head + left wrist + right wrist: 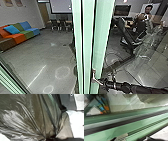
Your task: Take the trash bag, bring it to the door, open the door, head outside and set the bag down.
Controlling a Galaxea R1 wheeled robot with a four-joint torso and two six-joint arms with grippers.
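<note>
I judge this step 3 of 5: opening the door (pixel 102 37). My left gripper (pixel 50 137) is clenched on the bag (pixel 31 116), which bunches up at my grip. My right gripper (pixel 103 83) is at the handle (pixel 94 74); whether grasping or released, I cannot tell. Moving the door would want firm purchase there, the bag kept clear.

bright glare rings on grey floor (pixel 50 60)
</note>
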